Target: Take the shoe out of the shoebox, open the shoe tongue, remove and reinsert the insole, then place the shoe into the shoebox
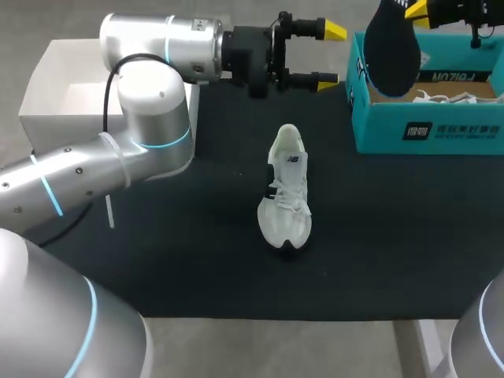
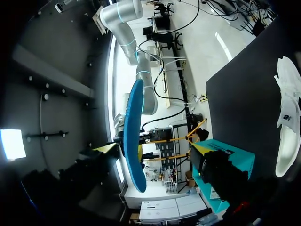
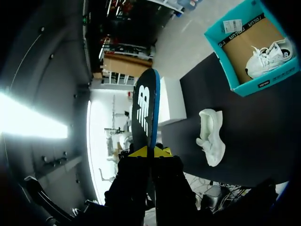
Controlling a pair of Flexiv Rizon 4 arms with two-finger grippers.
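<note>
The white sneaker (image 1: 287,189) sits mid-table on the black mat (image 1: 197,260), its length along the 12-to-6 line. At its 2 o'clock stands the teal shoebox (image 1: 425,130). The right gripper (image 3: 150,151) is clamped on the middle of the dark, blue-edged insole (image 1: 391,47) and holds it upright above the box's near corner. Only the right wrist view shows the whole second white shoe (image 3: 268,56) lying in the box. The left gripper (image 1: 331,55) hangs at the sneaker's 12 o'clock, fingers apart, holding nothing. A white box (image 1: 47,102) lies at 10 o'clock.
</note>
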